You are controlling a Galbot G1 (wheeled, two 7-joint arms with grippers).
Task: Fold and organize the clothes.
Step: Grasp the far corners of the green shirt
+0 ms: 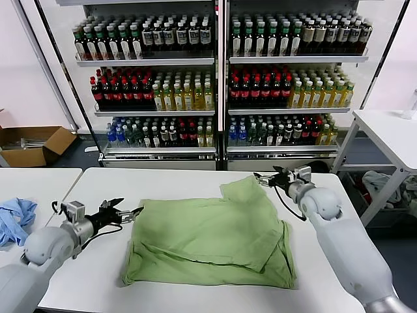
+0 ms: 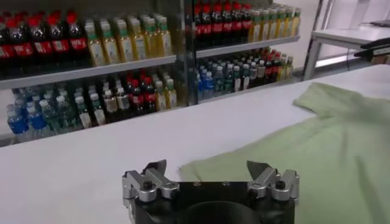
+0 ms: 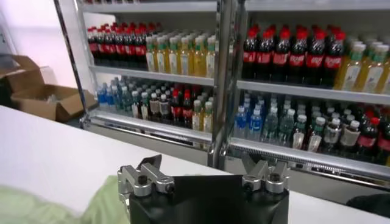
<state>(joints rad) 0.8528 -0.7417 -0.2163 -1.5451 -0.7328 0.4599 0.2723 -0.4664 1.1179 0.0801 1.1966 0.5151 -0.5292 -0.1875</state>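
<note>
Both my grippers, left (image 1: 133,212) and right (image 1: 262,177), fingers apart, empty. Shirt (image 1: 212,235) mid-table, probably part-folded. Pinch hem corners squarely, lift evenly.

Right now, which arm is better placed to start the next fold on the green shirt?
Probably left. The left gripper, open, sits right at the green shirt's far-left corner. The right gripper, also open, hovers by the far sleeve corner, equally close, so both could pinch together.

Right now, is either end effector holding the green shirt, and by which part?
Nothing is held. The left end effector is open beside the green shirt; the right end effector is open by its far corner.
</note>
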